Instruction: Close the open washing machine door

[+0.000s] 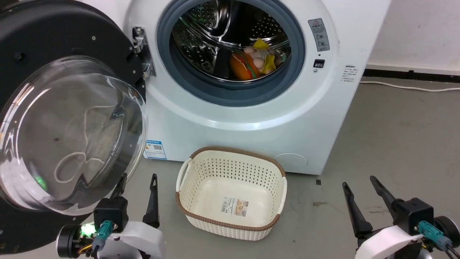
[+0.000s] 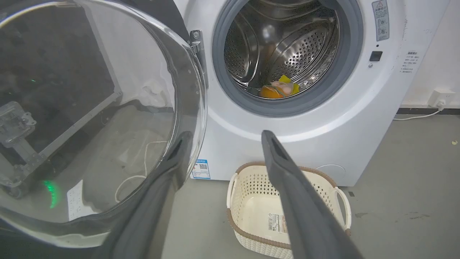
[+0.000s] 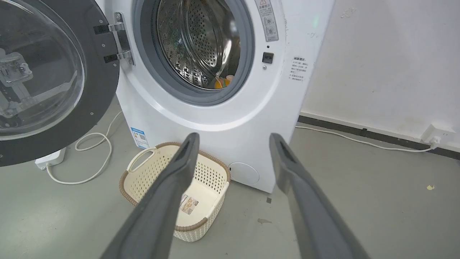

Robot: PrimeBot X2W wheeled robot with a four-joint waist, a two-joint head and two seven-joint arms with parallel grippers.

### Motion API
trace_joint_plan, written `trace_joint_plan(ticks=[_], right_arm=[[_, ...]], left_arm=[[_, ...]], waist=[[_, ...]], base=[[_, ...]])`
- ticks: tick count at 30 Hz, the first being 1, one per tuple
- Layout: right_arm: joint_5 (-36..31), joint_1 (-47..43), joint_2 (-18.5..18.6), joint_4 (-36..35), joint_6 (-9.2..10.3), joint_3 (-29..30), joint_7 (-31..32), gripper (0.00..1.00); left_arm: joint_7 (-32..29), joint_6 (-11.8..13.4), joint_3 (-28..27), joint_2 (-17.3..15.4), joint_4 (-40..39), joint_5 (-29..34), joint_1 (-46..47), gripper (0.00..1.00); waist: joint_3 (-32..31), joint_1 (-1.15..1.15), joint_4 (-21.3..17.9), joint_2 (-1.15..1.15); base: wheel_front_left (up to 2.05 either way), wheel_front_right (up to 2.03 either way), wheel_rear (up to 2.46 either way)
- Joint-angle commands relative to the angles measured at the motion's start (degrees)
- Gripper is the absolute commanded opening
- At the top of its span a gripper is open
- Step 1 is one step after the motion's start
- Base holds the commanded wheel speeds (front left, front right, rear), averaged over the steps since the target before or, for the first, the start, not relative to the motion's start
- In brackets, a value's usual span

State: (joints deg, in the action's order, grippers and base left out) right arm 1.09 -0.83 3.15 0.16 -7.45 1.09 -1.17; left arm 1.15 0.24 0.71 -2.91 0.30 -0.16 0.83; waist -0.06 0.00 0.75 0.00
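The white washing machine (image 1: 251, 118) stands ahead with its steel drum exposed; colourful items lie inside the drum. The washing machine door (image 1: 68, 133), black-rimmed with a bulging clear glass bowl, is swung wide open to the left on its metal hinge (image 1: 142, 50). My left gripper (image 1: 138, 181) is open at the lower left, one finger right beside the glass bowl's lower edge. My right gripper (image 1: 359, 181) is open at the lower right, apart from the machine. The door (image 2: 90, 118) looms close in the left wrist view, and shows at the left (image 3: 54, 82) in the right wrist view.
A cream perforated basket (image 1: 201, 216) with a brown rim sits empty on the grey floor in front of the machine, between my grippers. A white cable (image 3: 93, 158) and power strip lie under the door. A wall and socket (image 3: 436, 135) are to the right.
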Motion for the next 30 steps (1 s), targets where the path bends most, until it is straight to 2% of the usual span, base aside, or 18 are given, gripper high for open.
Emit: trace_joint_plan(ticks=[1, 18, 30], right_arm=[[0.59, -0.34, -0.03, -0.30, 0.00, 0.22, -0.55, 1.00], [1.59, -1.16, -0.07, -0.91, -0.01, -0.41, -2.58, 1.00], [1.14, 0.49, -0.09, 0.09, -0.01, -3.62, -4.02, 1.00]], left_arm=[[0.56, -0.42, -0.02, -0.04, 0.00, -0.30, -0.08, 1.00], [2.59, -1.20, 0.47, -0.49, 0.20, -0.57, -0.26, 1.00], [4.03, -0.70, -0.48, -0.55, -1.42, -1.01, -1.45, 1.00]], waist=[[-0.04, 0.00, 0.21, 0.00], [-0.42, 0.00, 6.33, 0.00], [0.47, 0.00, 9.76, 0.00]], base=[[0.00, 0.00, 0.00], [0.00, 0.00, 0.00], [0.00, 0.00, 0.00]])
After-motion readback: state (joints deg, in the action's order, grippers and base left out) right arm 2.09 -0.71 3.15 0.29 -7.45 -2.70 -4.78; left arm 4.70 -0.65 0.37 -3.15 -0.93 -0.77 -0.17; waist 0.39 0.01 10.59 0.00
